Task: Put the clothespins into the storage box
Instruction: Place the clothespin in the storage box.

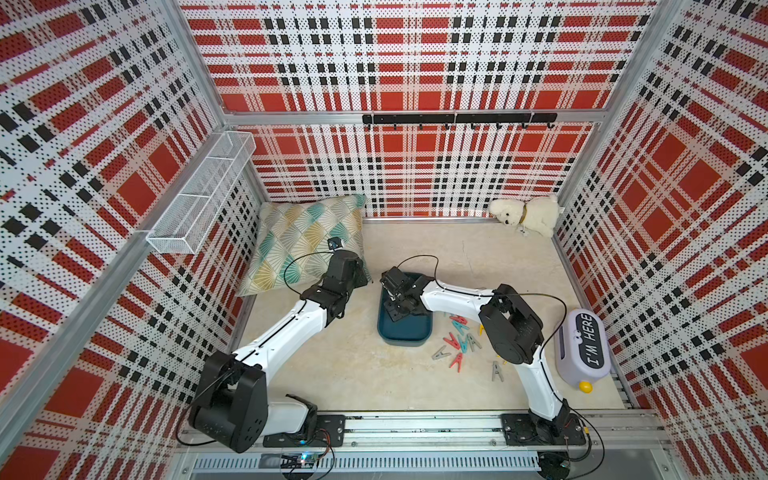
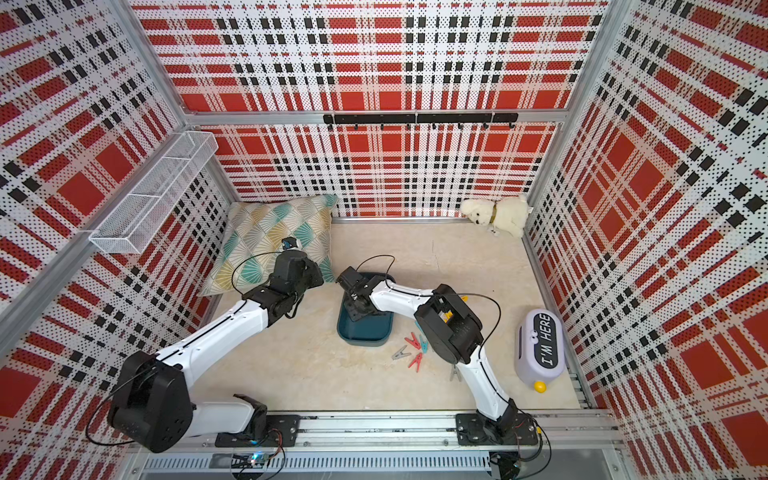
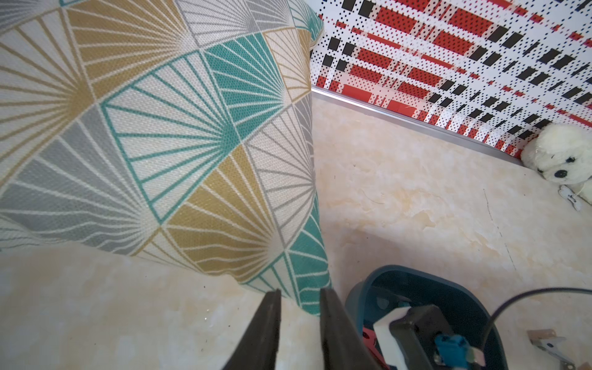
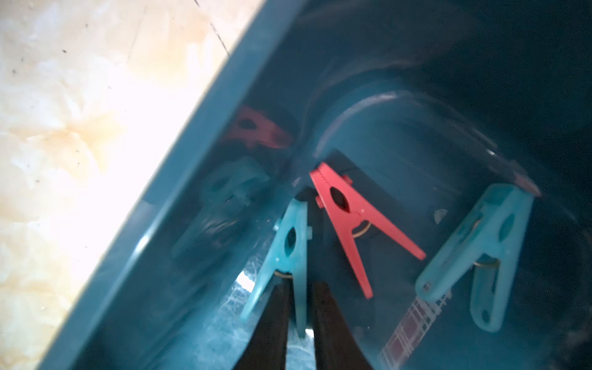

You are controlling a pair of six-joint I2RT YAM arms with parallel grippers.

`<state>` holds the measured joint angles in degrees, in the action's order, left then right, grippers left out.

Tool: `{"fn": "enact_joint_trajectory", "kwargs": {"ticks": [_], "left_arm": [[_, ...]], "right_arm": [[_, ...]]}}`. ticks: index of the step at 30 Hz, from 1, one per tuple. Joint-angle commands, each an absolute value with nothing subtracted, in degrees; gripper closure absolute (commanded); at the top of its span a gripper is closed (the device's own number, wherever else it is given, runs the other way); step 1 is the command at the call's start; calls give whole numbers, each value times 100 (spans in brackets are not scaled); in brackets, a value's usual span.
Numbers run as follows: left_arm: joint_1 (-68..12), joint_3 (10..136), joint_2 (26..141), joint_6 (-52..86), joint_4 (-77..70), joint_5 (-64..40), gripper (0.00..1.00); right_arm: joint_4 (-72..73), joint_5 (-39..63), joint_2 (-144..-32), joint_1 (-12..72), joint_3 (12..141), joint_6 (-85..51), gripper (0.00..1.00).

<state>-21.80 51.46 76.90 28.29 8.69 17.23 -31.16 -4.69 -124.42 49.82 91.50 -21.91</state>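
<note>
The dark teal storage box (image 1: 409, 332) (image 2: 365, 332) lies mid-table. My right gripper (image 4: 301, 286) (image 1: 395, 311) is down inside it, open by a narrow gap. One leg of a light blue clothespin (image 4: 288, 243) stands between the fingers, with a slit on each side. A red clothespin (image 4: 349, 217) and another light blue one (image 4: 480, 246) lie on the box floor. Several more clothespins (image 1: 457, 336) (image 2: 413, 347) are scattered on the table to the right of the box, and a grey one (image 1: 496, 371) lies apart. My left gripper (image 3: 299, 291) is open and empty, just left of the box rim (image 3: 358, 288).
A patterned pillow (image 1: 307, 241) leans at the back left, close to the left gripper. A white plush dog (image 1: 528, 216) sits in the back right corner. A lavender "I'M HERE" container (image 1: 584, 349) stands at the right wall. A white wire basket (image 1: 199, 195) hangs on the left wall.
</note>
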Motion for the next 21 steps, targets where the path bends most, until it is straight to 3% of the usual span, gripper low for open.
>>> {"fn": "enact_joint_trajectory", "kwargs": {"ticks": [1, 11, 21], "left_arm": [[-2135, 5072, 7556, 2856, 896, 1711, 72], [-2127, 5115, 7566, 2848, 896, 1713, 72], [-2135, 5133, 7664, 2821, 862, 1665, 72]], "right_arm": [[-3228, -418, -12434, 5012, 9267, -2259, 76], [-3339, -421, -11403, 4891, 9195, -2073, 67], [-3107, -572, -9578, 3666, 7183, -2083, 66]]}}
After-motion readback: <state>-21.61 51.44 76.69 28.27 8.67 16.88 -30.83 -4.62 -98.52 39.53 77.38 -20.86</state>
